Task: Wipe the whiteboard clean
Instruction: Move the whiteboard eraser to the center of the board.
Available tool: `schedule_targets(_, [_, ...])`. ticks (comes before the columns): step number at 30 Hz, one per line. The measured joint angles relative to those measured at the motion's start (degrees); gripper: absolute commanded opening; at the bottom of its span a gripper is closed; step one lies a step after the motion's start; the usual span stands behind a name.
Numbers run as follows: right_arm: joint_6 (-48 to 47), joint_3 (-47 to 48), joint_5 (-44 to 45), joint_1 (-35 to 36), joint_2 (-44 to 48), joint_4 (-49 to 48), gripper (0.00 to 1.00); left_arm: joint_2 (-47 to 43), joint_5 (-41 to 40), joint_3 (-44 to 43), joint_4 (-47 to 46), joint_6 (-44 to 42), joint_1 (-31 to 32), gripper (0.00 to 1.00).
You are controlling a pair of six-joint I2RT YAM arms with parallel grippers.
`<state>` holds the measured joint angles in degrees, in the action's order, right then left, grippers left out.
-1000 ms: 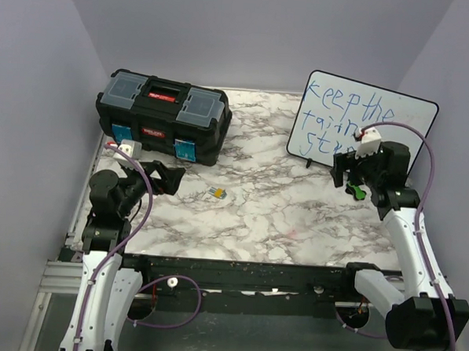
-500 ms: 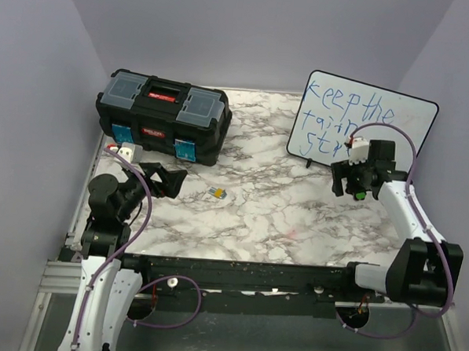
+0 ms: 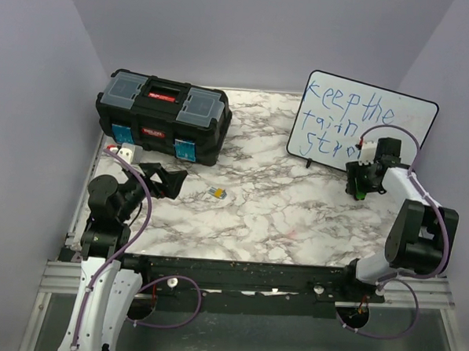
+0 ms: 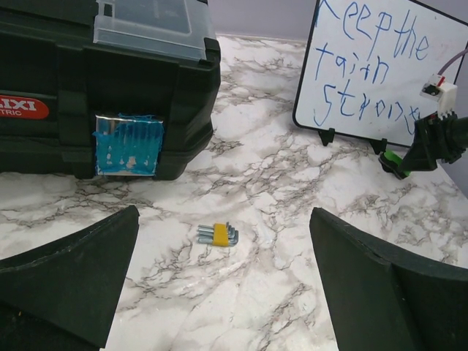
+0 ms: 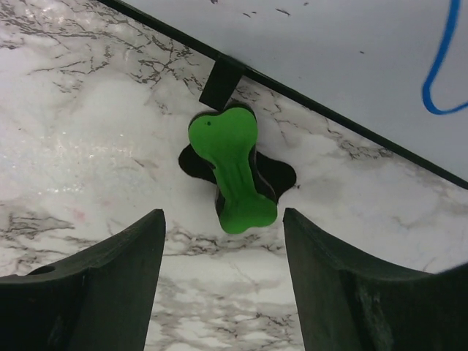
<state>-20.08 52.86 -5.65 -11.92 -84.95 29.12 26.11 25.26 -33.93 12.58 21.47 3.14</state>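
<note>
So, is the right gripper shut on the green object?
No, the right gripper is open, and the green object lies untouched on the table by the whiteboard.

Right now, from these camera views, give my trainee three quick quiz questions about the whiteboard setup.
1. True or false: the whiteboard is wiped clean.
2. What does the right wrist view show just ahead of the right fingers? A) a marker B) a green bone-shaped piece C) a sponge
3. Are the left fingers open or shut?
Key: 1 false, blue lettering covers it; 2 B; 3 open.
</note>
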Motion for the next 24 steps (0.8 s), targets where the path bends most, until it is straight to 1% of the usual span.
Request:
schedule_targets(4, [-1.0, 0.3, 0.0, 0.1, -4.9, -1.9, 0.58, 0.4, 0.1, 0.0, 0.0, 0.0, 0.1, 0.99])
schedule_targets(8, [-1.8, 1.3, 0.0, 0.1, -8.7, -3.3, 0.45, 0.4, 0.1, 0.0, 0.0, 0.0, 0.4, 0.99])
schedule_targets(11, [-2.6, 1.4, -0.7, 0.1, -9.3, -3.7, 0.44, 0.4, 0.1, 0.0, 0.0, 0.0, 0.4, 0.99])
schedule_targets(12, [-2.7, 1.4, -1.3, 0.1, -9.3, -3.7, 0.42, 0.4, 0.1, 0.0, 0.0, 0.0, 0.4, 0.99])
schedule_targets(15, [-3.4, 1.4, -3.9, 0.1, -9.3, -3.5, 0.25, 0.5, 0.1, 0.0, 0.0, 0.0, 0.4, 0.99])
schedule_targets(17, [-3.6, 1.4, -4.8, 0.1, -9.3, -3.4, 0.20, 0.7, 0.2, 0.0, 0.0, 0.0, 0.4, 0.99])
schedule_targets(21, [-3.9, 1.4, -8.1, 0.5, -9.2, -2.4, 0.17, 1.1, 0.3, 0.0, 0.0, 0.0, 0.4, 0.99])
schedule_targets(23, [-4.0, 1.4, -9.3, 2.1, -9.1, -1.7, 0.16, 1.3, 0.5, 0.0, 0.0, 0.0, 0.4, 0.99])
schedule_targets(24, [-4.0, 1.4, -9.8, 3.4, -9.0, -1.4, 0.13, 1.4, 0.6, 0.0, 0.0, 0.0, 0.4, 0.99])
